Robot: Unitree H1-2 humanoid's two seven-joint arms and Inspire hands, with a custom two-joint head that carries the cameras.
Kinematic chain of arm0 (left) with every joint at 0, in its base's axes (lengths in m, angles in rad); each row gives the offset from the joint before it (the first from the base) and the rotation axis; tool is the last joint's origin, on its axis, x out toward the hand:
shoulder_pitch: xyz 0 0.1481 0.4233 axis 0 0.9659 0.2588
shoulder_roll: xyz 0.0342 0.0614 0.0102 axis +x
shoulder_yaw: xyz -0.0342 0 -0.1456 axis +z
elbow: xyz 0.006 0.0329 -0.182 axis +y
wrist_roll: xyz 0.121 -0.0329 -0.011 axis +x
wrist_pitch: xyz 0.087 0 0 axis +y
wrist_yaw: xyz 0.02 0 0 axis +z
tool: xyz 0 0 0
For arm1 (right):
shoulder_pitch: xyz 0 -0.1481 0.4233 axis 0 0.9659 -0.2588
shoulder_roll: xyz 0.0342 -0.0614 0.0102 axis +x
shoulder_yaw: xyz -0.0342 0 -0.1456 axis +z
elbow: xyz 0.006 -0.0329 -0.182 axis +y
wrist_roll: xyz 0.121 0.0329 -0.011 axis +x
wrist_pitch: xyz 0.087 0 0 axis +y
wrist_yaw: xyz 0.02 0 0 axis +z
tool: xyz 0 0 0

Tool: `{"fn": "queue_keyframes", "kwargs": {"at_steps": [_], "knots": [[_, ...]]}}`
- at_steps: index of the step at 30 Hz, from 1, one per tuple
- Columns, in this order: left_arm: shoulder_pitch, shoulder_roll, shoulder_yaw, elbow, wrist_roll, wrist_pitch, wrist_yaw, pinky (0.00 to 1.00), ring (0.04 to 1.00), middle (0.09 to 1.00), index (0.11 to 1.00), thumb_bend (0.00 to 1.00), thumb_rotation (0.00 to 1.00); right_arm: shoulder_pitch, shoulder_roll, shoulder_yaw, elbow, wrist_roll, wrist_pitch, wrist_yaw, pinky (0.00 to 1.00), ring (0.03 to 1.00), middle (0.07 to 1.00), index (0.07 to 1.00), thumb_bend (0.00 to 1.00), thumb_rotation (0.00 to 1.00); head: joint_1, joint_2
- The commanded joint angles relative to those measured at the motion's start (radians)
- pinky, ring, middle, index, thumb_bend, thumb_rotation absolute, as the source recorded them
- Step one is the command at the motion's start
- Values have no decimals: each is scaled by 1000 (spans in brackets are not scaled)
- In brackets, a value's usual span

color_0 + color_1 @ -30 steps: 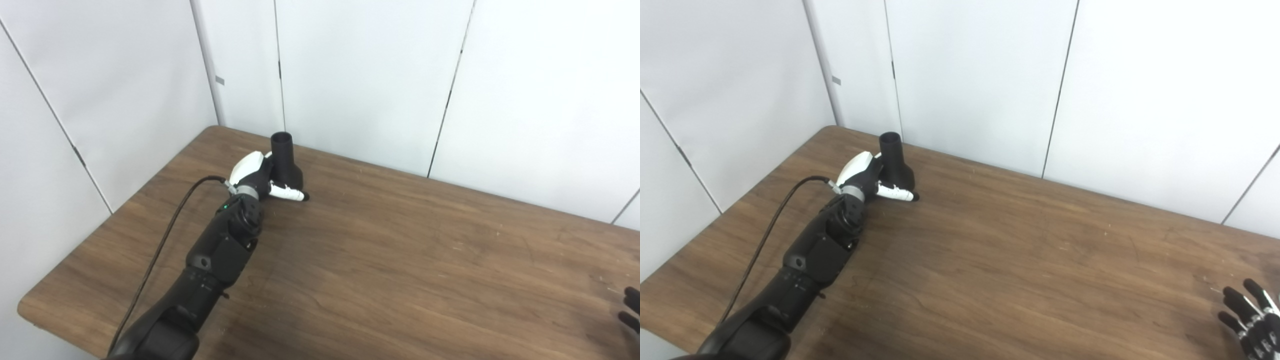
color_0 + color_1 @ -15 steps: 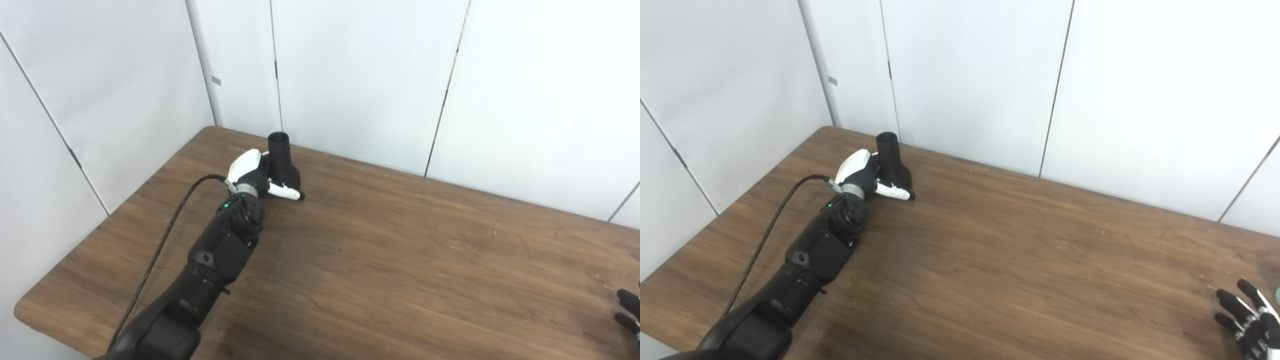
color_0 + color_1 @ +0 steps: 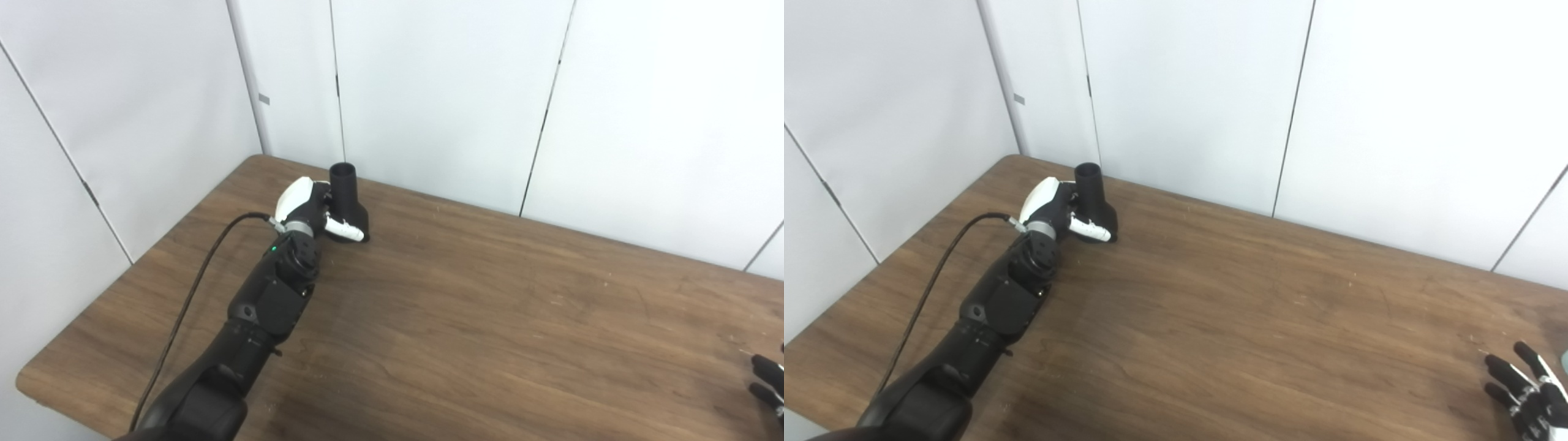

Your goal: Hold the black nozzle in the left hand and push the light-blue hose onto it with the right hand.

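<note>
The black nozzle stands upright on its flared base at the table's far left, its round mouth facing up. My left hand is wrapped around its lower part: the white thumb lies across the front of the base, and the other fingers are hidden behind it. My right hand is far away at the bottom right corner, low over the table, fingers spread and holding nothing. A pale blue sliver shows at the right edge of the right eye view; I cannot tell if it is the hose.
The brown wooden table runs up to white wall panels just behind the nozzle. A black cable trails along my left forearm toward the table's left edge.
My left hand has slid closer against the nozzle and its thumb has drawn in onto the base. The nozzle still stands in place. The view shifted slightly; the right hand barely moved.
</note>
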Motion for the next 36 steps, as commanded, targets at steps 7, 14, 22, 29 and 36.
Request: {"fn": "queue_keyframes", "kwargs": {"at_steps": [7, 14, 22, 29, 36], "knots": [[-22, 9, -7, -33, -14, -11, 6, 1000, 622, 461, 523, 518, 0, 11, 4, -2, -22, 22, -17, 2, 830, 868, 795, 973, 679, 1000, -2, 5], [-15, 15, -10, -51, -12, -4, 0, 1000, 617, 469, 516, 519, 0, 12, 10, 2, -24, 15, -22, -3, 830, 868, 795, 969, 675, 1000, -9, 7], [9, 20, -35, -100, 7, -3, -6, 1000, 620, 477, 509, 520, 0, 15, 17, 1, -41, 9, -13, -11, 837, 870, 791, 951, 664, 1000, -48, 16], [76, 31, -69, -220, 25, -52, -14, 1000, 632, 466, 522, 518, 0, 24, 30, 3, -73, -1, -2, -20, 838, 859, 782, 941, 644, 1000, -73, 25], [153, 2, -86, -375, 40, -78, -25, 1000, 668, 466, 509, 520, 0, 30, 49, 12, -114, -7, 24, -33, 830, 854, 784, 942, 646, 1000, -101, 35]]}}
